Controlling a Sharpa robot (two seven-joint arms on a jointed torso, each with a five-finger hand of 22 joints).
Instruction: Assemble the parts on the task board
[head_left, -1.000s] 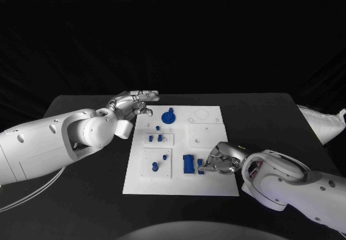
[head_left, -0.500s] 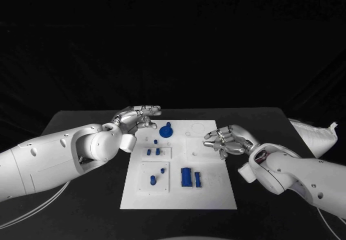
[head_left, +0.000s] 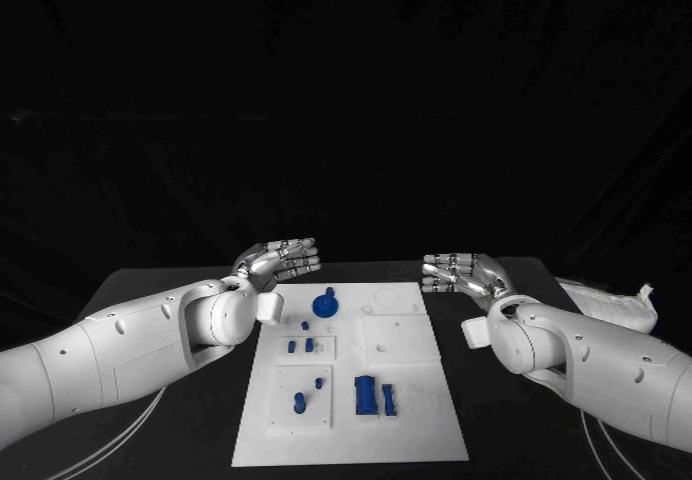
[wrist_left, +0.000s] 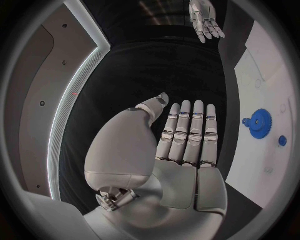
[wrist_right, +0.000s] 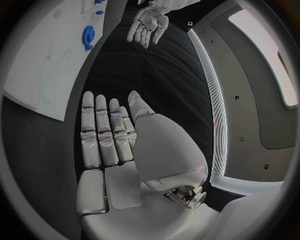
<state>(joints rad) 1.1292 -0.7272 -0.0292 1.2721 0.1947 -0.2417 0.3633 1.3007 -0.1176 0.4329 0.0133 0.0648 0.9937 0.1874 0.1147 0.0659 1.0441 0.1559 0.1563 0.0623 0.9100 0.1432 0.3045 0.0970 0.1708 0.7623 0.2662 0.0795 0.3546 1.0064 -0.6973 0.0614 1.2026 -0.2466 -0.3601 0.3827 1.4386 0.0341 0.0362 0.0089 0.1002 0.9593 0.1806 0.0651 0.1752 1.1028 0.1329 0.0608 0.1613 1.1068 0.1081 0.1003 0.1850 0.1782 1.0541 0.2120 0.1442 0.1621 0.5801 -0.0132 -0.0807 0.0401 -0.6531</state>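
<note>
The white task board (head_left: 404, 395) lies in the middle of the black table. A blue gear (head_left: 326, 300) stands near its far end, also seen as the gear (wrist_left: 258, 123) and gear (wrist_right: 89, 37) in the wrist views. Small blue pegs (head_left: 299, 346) sit in the board's left blocks, and a blue rectangular block (head_left: 368, 394) with a thin bar (head_left: 389, 399) lies toward the near end. My left hand (head_left: 280, 261) hovers raised beyond the board's far left corner, flat and holding nothing (wrist_left: 187, 135). My right hand (head_left: 459, 272) is raised off the far right corner, fingers straight, palm bare (wrist_right: 109, 132).
A white crumpled cloth or bag (head_left: 617, 303) lies at the table's right edge. White cables (head_left: 123, 440) run along the table's left side under my left arm. Bare black table (head_left: 159, 300) lies on both sides of the board.
The head camera has tilted up. My right hand left the blue block near the board's front and moved to the far right corner, fingers straightened. My left hand shifted slightly.
</note>
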